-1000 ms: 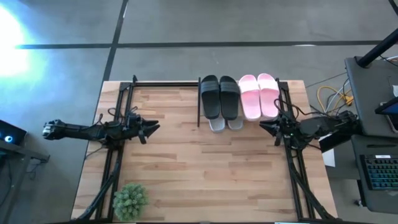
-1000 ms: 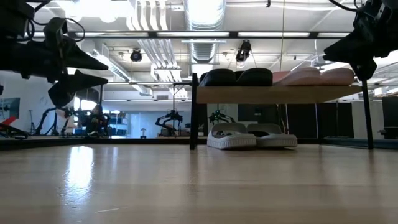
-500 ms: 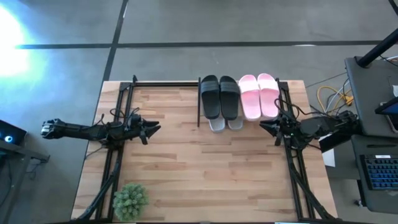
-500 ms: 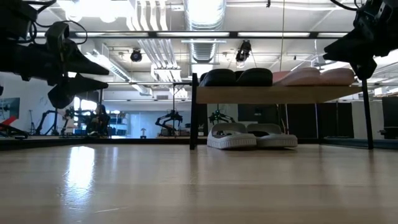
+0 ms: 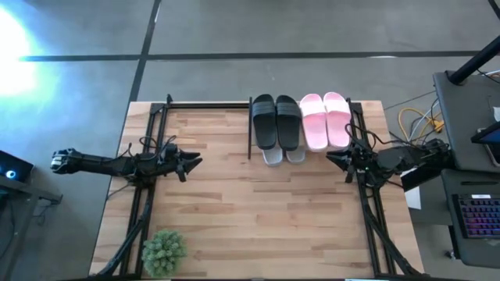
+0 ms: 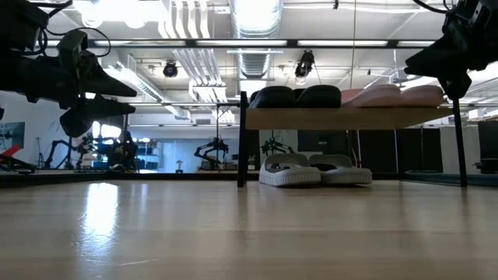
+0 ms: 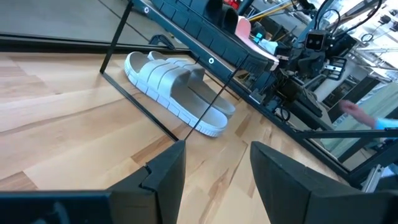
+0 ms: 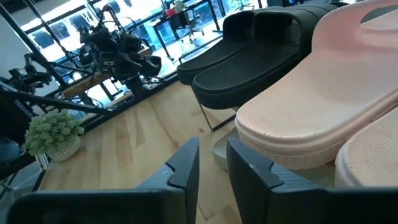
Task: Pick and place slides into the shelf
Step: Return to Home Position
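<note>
Black slides (image 5: 276,121) and pink slides (image 5: 326,119) top the shelf (image 6: 350,118), grey slides (image 5: 283,155) beneath its plank; all pairs look stowed. Left hand (image 5: 191,167) and right hand (image 5: 334,161) hang released, empty, above the worktop's (image 5: 258,226) sides.

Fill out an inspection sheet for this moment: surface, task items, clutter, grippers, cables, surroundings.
Surface: wooden table, bare in the middle.
Job's things: shelf at the far edge; black slides and pink slides side by side on its top plank; light grey slides beneath it.
Clutter: green plant at the near left corner.
Grippers: left gripper open, empty, over the left side; right gripper open, empty, by the shelf's right end.
Cables: yellow cables off the table, right.
Surroundings: grey floor; keyboard at right.
</note>
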Robot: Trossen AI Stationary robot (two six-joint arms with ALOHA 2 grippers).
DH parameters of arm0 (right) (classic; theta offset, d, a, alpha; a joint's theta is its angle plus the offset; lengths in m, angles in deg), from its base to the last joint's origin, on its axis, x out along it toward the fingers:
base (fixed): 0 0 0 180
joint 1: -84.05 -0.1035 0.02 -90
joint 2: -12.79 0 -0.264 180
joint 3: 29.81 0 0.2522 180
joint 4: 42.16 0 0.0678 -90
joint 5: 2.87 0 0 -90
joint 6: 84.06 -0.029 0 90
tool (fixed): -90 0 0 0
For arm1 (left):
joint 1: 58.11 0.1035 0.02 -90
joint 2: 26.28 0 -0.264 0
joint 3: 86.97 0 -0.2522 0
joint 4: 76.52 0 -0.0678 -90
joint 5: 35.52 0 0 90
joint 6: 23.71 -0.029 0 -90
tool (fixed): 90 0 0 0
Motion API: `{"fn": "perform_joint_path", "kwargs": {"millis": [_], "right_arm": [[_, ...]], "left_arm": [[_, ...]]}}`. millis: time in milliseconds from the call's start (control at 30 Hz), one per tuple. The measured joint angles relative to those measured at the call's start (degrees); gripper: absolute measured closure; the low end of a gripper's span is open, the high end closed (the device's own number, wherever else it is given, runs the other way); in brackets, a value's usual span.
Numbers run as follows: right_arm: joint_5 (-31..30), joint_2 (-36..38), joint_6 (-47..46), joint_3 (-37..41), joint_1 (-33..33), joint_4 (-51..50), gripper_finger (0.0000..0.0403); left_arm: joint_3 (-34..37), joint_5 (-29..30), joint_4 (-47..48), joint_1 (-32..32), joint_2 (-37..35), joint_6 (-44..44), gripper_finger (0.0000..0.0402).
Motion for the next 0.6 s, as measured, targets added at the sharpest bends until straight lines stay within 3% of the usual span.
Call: {"fn": "perform_joint_path", "kwargs": {"millis": [600], "right_arm": [[0.0, 0.0, 0.0, 0.0, 0.0, 0.0, 0.0333]], "left_arm": [[0.0, 0.0, 0.0, 0.0, 0.0, 0.0, 0.0236]]}}
